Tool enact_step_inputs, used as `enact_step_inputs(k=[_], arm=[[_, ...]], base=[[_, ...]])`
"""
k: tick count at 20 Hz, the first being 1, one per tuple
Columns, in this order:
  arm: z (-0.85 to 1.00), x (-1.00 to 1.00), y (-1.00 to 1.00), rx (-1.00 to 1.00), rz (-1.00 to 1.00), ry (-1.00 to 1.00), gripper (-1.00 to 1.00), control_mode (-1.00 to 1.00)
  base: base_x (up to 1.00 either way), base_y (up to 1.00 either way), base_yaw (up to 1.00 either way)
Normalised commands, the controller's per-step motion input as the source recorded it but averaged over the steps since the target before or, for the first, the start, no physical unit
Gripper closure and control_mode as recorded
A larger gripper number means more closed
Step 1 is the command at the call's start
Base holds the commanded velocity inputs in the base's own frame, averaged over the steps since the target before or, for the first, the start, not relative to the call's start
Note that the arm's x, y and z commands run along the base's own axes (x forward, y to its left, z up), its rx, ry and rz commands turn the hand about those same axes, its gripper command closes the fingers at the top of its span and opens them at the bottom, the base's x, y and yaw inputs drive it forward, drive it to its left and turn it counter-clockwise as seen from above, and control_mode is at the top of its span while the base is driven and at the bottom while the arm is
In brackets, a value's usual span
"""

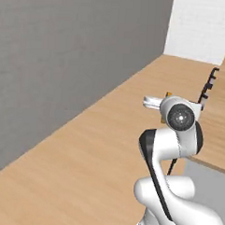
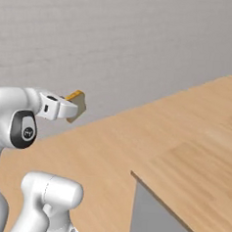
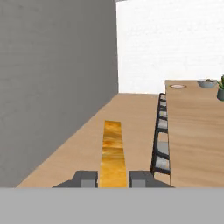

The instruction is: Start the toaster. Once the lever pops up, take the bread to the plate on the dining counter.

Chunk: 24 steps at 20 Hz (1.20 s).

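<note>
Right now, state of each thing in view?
tool: shut on the bread, carried in the air
bread: toasted, held edge-on between the fingers
plate: far end of the dining counter, nothing on it
stools: lined along the counter's edge

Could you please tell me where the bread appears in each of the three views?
Left base view: bread peeks out above the arm's wrist, centre right.
Right base view: bread upper left, at the arm's tip.
Hand view: bread bottom centre, edge-on.
Shared landmark: grey wall.
</note>
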Motion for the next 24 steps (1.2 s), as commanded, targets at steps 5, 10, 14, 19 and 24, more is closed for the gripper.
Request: enact_step_inputs(k=[5, 10, 14, 19, 24], arm=[[0.0, 0.0, 0.0, 0.0, 0.0, 0.0, 1.0, 1.0], [0.0, 0.0, 0.0, 0.0, 0.0, 0.0, 1.0, 1.0], [0.0, 0.0, 0.0, 0.0, 0.0, 0.0, 1.0, 1.0], [0.0, 0.0, 0.0, 0.0, 0.0, 0.0, 1.0, 1.0], [0.0, 0.0, 0.0, 0.0, 0.0, 0.0, 1.0, 1.0]], base=[[1.0, 0.5, -0.51], [1.0, 0.39, -0.37], [1.0, 0.25, -0.29], [1.0, 0.14, -0.25], [1.0, 0.0, -0.21]])
